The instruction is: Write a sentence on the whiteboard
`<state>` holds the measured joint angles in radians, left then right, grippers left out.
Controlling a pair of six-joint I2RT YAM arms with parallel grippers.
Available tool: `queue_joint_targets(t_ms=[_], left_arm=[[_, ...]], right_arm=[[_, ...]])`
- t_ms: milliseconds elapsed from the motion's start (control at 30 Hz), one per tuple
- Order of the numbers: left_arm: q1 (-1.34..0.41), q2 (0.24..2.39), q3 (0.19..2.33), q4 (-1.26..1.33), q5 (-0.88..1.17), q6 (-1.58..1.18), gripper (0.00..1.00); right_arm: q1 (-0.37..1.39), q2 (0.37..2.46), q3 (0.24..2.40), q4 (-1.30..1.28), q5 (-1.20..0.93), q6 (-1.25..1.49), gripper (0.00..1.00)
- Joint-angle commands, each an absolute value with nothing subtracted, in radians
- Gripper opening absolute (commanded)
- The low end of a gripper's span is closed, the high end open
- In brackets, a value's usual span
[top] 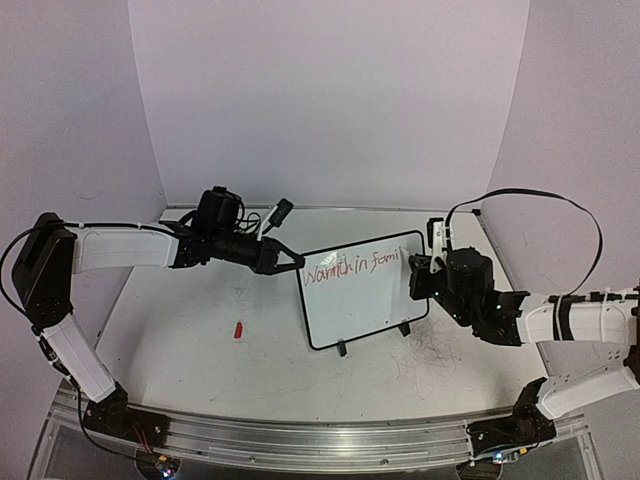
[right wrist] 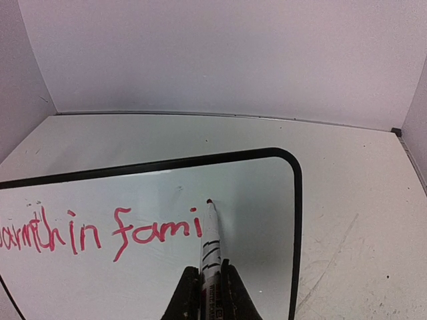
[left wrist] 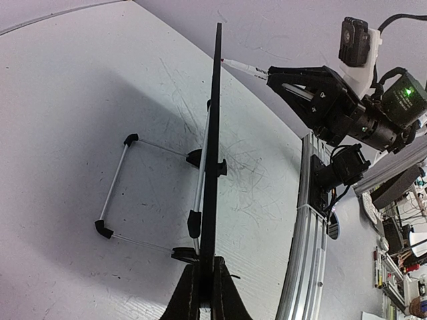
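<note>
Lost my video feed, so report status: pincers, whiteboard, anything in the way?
Left pincer shut on whiteboard edge. Right pincer shut on marker, tip at board. Sentence reads "Warmth in fami". Small red item lies clear.

White shells over black joints on left arm (top: pixel 120 248) and right arm (top: pixel 585 318). Thin black cable (top: pixel 530 190) arching at twelve o'clock above the right wrist. Green light (left wrist: pixel 405 93) on the black right gripper (left wrist: pixel 275 75).
</note>
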<state>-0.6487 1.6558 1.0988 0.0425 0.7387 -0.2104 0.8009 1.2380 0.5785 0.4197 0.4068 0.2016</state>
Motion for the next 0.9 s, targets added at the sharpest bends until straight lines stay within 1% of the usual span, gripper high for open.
queue_joint_targets(t_ms=[0,633,867], left_arm=[[-0.644,1.606,1.101,0.061,0.762,-0.196,0.00],[-0.644,1.610,1.103,0.061,0.760,-0.195,0.00],[-0.644,1.614,1.105,0.061,0.762,-0.197,0.00]], right_arm=[[0.794,1.247,0.605,0.460,0.414,0.193,0.00],[0.795,1.210,0.524,0.390,0.356,0.269,0.00],[0.795,1.195,0.521,0.381,0.377,0.272,0.00]])
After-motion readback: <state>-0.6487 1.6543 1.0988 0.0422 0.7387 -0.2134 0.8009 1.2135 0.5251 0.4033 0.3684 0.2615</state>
